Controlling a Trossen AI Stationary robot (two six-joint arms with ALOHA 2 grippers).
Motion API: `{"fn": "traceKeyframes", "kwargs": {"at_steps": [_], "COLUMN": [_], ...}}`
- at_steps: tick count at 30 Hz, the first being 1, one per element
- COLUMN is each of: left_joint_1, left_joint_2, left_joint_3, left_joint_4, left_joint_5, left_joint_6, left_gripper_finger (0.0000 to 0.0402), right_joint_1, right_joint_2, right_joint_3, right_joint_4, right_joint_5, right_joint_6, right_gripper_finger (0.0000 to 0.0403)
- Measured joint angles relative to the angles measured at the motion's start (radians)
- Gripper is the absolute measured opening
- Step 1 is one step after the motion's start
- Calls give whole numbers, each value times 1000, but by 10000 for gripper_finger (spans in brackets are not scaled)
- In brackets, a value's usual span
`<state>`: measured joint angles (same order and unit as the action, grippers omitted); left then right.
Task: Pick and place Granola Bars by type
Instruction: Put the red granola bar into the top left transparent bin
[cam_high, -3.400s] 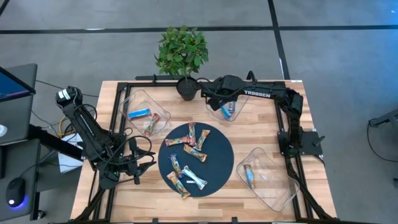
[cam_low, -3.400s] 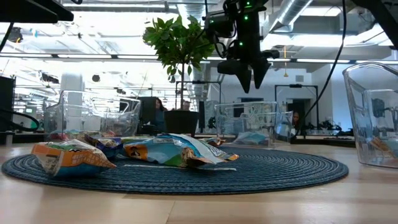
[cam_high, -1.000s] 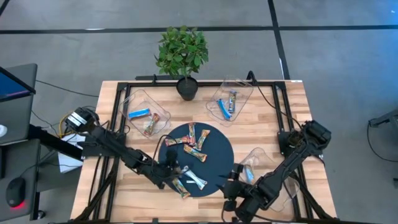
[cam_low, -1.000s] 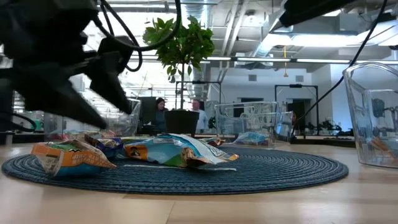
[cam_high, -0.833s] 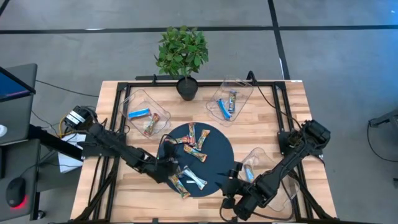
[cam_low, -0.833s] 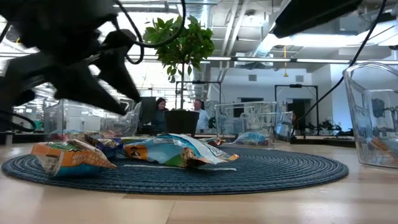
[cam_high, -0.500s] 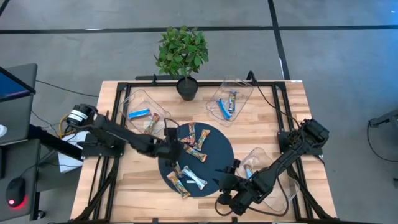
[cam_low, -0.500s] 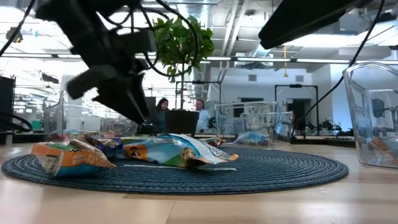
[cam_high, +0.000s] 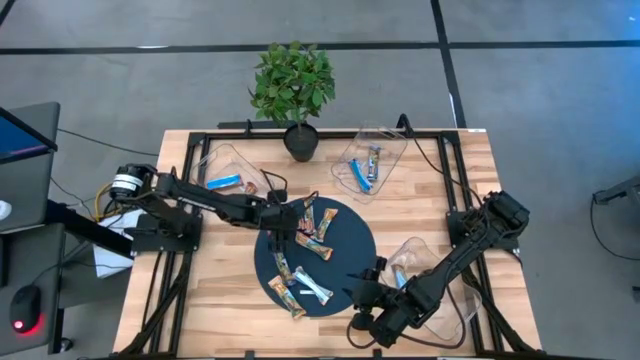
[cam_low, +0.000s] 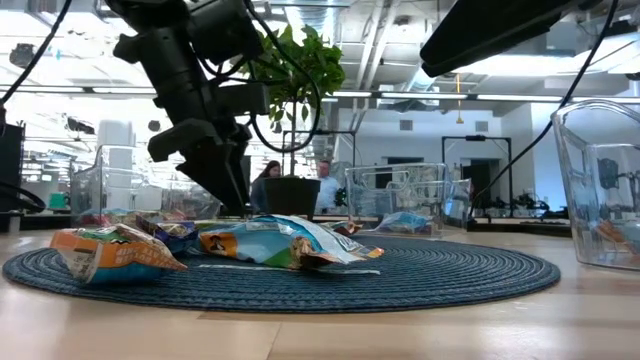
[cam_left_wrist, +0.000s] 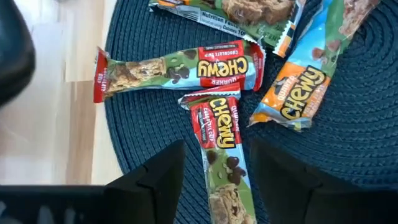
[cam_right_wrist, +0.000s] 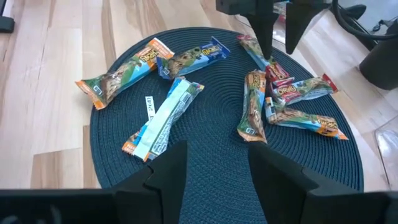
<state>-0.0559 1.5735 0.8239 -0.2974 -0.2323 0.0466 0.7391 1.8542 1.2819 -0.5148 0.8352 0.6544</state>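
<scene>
Several wrapped granola bars lie flat on a dark round mat (cam_high: 340, 262). A red-green group (cam_high: 305, 228) is on its far-left part, and blue and orange ones (cam_high: 300, 290) are nearer. My left gripper (cam_high: 289, 221) hangs open over the far-left group, fingers pointing down (cam_low: 233, 203). In the left wrist view its fingers (cam_left_wrist: 217, 149) stand on either side of one red-green bar (cam_left_wrist: 221, 134), with no touch showing. My right gripper (cam_high: 358, 322) waits open at the mat's near edge, facing the bars (cam_right_wrist: 217, 152).
Three clear trays hold sorted bars: far left (cam_high: 215, 160), far middle (cam_high: 385, 150), near right (cam_high: 440, 310). A potted plant (cam_high: 294, 88) stands at the far edge. A small white strip (cam_right_wrist: 150, 107) lies on the mat. People show in the room behind (cam_low: 322, 180).
My left gripper has swung from the mat's near-left part toward the far edge, turned fingers-down, and now hangs over the far-left red-green bars. My right gripper has moved a long way toward the mat's near edge. No bar has moved.
</scene>
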Motion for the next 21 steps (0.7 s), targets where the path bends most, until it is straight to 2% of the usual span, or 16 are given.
{"fn": "traceKeyframes", "kwargs": {"at_steps": [10,21], "left_joint_1": [16,16], "left_joint_2": [22,108], "left_joint_3": [-11,-6], "left_joint_4": [-2,31], "left_joint_5": [38,27], "left_joint_6": [18,23], "left_gripper_finger": [214,217], "right_joint_1": [0,-2], "right_joint_2": [0,0], "right_joint_3": [1,2], "right_joint_4": [1,15], "right_joint_5": [0,-1], "right_joint_6": [0,-7], "right_gripper_finger": [165,164]}}
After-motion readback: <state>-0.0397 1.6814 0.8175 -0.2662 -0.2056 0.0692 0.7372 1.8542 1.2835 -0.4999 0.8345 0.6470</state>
